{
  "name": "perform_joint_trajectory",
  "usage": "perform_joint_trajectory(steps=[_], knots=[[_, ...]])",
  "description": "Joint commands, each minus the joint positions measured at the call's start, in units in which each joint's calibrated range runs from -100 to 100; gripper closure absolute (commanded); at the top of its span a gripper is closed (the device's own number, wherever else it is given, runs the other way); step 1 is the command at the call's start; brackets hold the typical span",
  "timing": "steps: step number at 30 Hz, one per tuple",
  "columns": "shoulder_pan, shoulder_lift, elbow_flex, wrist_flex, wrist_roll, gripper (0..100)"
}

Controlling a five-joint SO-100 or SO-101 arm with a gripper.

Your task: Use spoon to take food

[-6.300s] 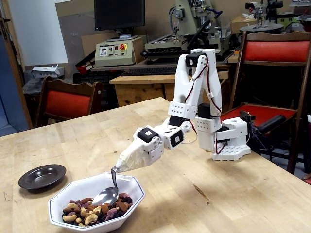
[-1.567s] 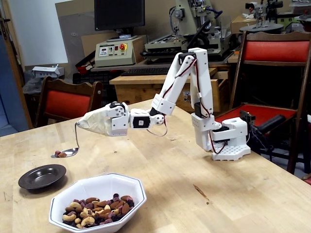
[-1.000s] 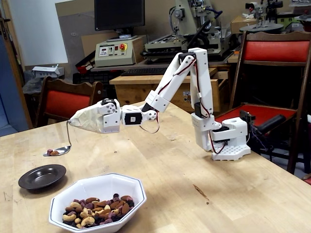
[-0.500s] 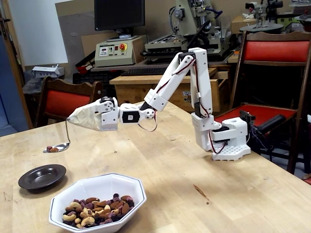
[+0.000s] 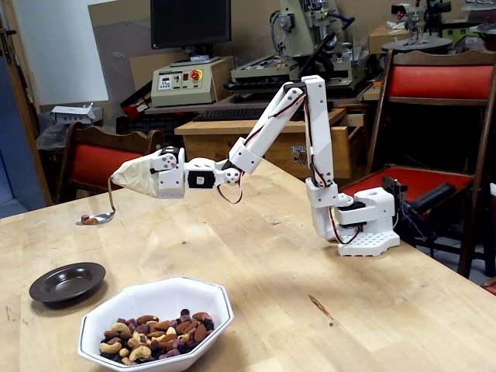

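The white arm reaches left across the wooden table. Its gripper (image 5: 128, 177) is wrapped in tan tape and shut on the thin bent handle of the silver spoon (image 5: 96, 219). The spoon hangs down from the gripper, its bowl level a little above the table, with a few reddish-brown food pieces in it. The food (image 5: 155, 334), a mix of cashews, brown nuts and dark purple-red dried fruit, lies in a white octagonal bowl (image 5: 167, 297) at the front. The spoon is behind and left of the white bowl, above and behind the dark dish.
A small empty dark dish (image 5: 67, 281) sits on the table left of the white bowl. The arm's base (image 5: 364, 225) stands at the table's right edge. Red chairs (image 5: 97, 159) stand behind the table, and machines and a monitor are further back.
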Motion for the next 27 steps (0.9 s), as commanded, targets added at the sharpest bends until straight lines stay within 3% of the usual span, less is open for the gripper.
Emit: perform_joint_trajectory(steps=[1, 27], knots=[[0.7, -1.4, -3.7, -0.3, 0.0, 96], [0.7, -0.5, -4.8, -0.3, 0.0, 96]])
